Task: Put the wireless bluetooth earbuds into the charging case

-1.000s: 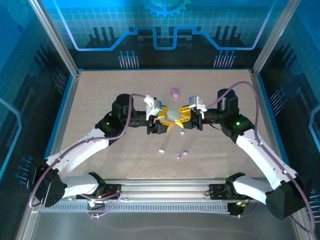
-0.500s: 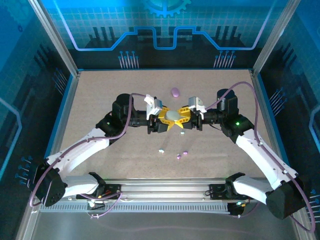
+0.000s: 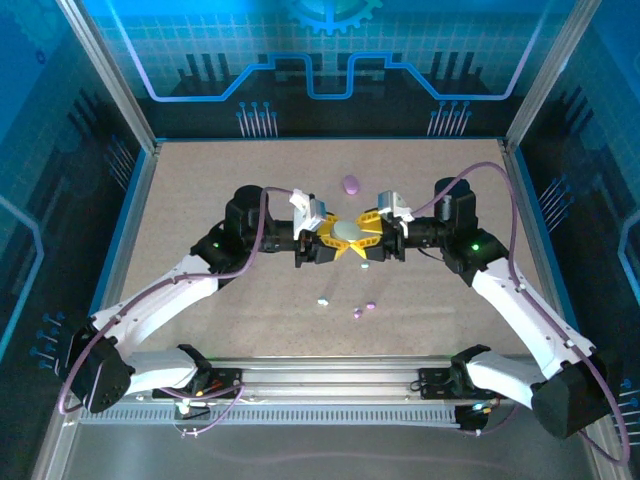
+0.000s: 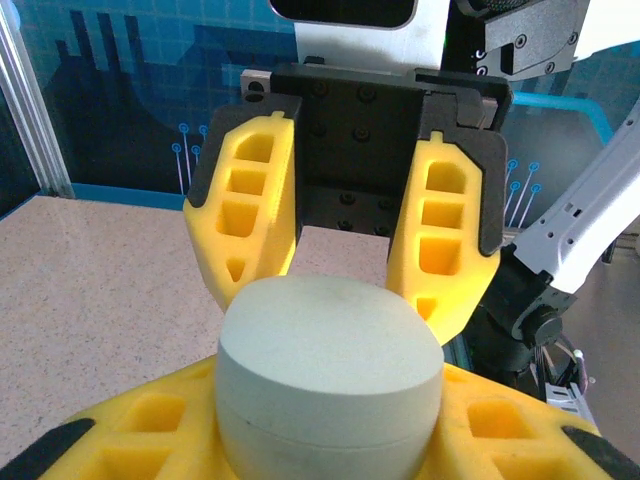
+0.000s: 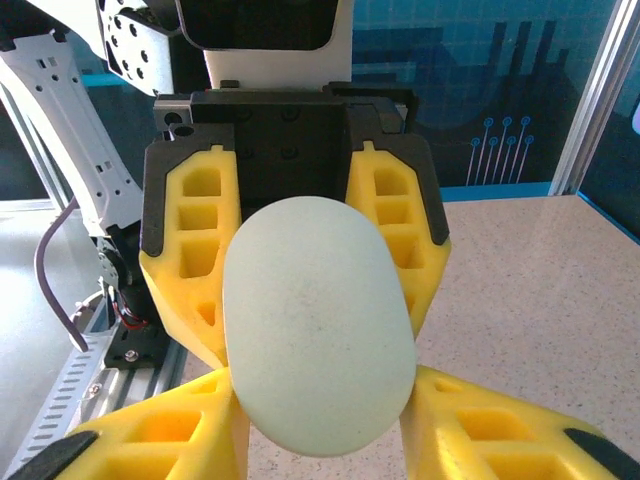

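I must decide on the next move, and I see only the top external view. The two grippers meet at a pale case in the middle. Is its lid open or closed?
Observer: Closed. In the left wrist view the charging case shows one thin seam around it, with no gap.
Operator: Does the left gripper touch it on both sides?
Observer: It looks so. In the right wrist view the left gripper has a yellow finger against each long side of the case.
Operator: And the right gripper?
Observer: In the left wrist view the right gripper has its fingers beside the far end of the case. Whether they touch it, I cannot tell.
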Robot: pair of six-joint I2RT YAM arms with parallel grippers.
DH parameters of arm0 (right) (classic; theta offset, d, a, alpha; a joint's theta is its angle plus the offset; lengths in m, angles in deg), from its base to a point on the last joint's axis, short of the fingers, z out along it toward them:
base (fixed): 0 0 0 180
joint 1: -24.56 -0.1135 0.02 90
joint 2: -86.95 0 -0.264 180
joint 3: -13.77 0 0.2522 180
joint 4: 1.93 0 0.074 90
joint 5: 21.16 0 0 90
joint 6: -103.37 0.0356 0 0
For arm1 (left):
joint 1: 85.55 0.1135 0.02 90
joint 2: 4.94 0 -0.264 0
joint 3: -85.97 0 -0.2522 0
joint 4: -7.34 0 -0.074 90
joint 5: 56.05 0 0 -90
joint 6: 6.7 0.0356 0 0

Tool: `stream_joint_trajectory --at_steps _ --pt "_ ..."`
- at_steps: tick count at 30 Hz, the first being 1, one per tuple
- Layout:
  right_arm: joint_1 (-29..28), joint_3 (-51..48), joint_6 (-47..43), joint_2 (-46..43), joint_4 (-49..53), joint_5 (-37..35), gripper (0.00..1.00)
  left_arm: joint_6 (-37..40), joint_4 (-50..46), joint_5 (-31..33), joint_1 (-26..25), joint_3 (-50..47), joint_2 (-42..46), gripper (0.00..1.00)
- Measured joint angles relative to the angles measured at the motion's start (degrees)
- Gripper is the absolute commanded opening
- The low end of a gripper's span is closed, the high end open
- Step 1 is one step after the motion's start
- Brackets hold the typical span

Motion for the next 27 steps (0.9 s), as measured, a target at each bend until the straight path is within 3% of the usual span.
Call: stream_joint_trajectory --at_steps 12,27 --pt "1.16 0.13 4.59 0.02 -0.17 0.26 0.53 0.81 -1.73 0.35 -0.04 0.02 0.00 0.34" --pt "1.70 0.13 8.24 0.02 -5.99 -6.05 0.54 0.52 -1.60 -0.85 -0.48 0.00 -0.09 0.34"
